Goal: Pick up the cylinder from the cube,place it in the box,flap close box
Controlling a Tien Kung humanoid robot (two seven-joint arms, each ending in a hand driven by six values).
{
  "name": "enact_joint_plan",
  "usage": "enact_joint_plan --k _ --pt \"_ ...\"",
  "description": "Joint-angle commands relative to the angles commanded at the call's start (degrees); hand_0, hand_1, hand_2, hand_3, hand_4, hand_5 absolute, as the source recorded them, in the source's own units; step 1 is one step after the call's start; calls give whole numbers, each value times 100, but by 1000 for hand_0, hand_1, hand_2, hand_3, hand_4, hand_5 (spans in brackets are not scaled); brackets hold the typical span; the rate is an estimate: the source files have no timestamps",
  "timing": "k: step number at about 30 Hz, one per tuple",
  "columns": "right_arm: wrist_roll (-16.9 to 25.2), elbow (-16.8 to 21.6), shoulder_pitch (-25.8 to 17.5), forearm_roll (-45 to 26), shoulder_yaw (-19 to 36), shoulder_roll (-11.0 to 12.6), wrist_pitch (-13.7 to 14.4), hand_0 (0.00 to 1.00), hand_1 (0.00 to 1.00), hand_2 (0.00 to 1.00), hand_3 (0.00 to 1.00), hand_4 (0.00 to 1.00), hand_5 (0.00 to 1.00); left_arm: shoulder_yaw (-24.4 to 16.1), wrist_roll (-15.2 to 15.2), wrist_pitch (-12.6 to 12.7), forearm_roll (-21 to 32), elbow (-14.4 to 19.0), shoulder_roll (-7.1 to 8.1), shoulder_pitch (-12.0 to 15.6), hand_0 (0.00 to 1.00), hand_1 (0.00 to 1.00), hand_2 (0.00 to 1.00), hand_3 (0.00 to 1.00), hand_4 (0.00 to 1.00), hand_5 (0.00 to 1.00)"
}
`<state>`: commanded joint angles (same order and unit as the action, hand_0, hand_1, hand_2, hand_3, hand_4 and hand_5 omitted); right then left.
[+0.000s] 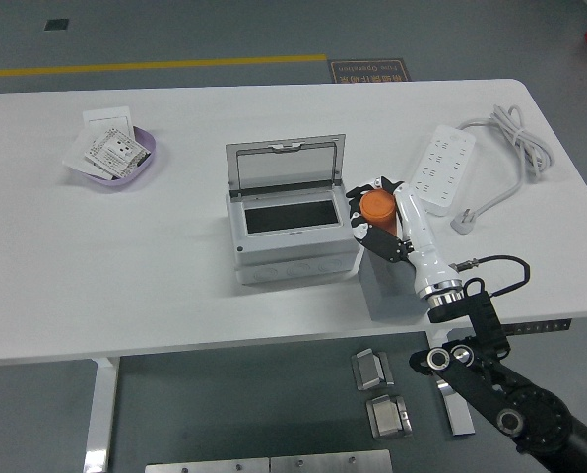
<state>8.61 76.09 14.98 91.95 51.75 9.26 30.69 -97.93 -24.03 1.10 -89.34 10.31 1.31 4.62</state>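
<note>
Orange and plain to see, the cylinder [376, 207] sits in the curled fingers of the right hand [380, 223], held just beside the right wall of the open grey box [292, 229], not yet over its dark opening. The pick-up looks done (the cube [392, 281] is mostly hidden under the forearm); placing the cylinder inside and flapping the raised lid [286, 166] shut remain.

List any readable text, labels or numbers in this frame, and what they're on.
None can be read.
Floor sign: characters, too blurred.
Paper cards in the purple bowl: print, too small.
Power strip, grey box, orange cylinder in the right hand: no visible text.
</note>
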Motion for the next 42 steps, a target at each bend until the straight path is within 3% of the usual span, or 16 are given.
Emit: enact_joint_plan --k 3,4,9,10,18,26,39,40,42 --pt "-355 -78 343 472 -117 -71 -96 447 400 456 334 2 2 -36 -36 6 -30 0 21 10 641 651 564 671 698 326" --pt "-456 -123 446 607 -160 -102 -126 189 245 407 319 2 2 -44 -45 8 -37 0 28 13 642 651 564 671 698 326" --pt "-1003 -498 1030 1303 -465 -229 -424 189 245 407 319 2 2 -58 -71 16 -38 0 59 13 642 651 564 671 698 326" --pt "-1091 -592 1150 1430 -541 -242 -490 45 158 256 249 2 11 -59 -73 15 -39 0 66 10 641 651 564 670 698 326" --pt "-1419 -1282 1924 1822 -1079 -387 -813 14 146 242 222 2 2 -72 -82 15 -60 0 112 -12 641 651 564 670 698 326" --pt "-1443 -1670 2310 1792 -1527 -464 -925 16 147 243 226 2 2 -81 -81 6 -95 0 113 -43 642 652 564 669 697 326" --pt "-816 -2027 2611 1705 -1857 -351 -989 11 145 245 225 2 6 -84 -57 -10 -157 0 98 -104 643 651 564 668 698 327" --pt "-784 -2033 2620 1706 -1859 -349 -996 78 166 314 254 2 2 -80 -52 -11 -157 0 100 -108 642 651 564 668 698 328" --pt "-727 -2041 2635 1697 -1871 -348 -1007 78 166 314 254 2 2 -78 -48 -12 -160 0 102 -116 642 651 564 668 698 328"
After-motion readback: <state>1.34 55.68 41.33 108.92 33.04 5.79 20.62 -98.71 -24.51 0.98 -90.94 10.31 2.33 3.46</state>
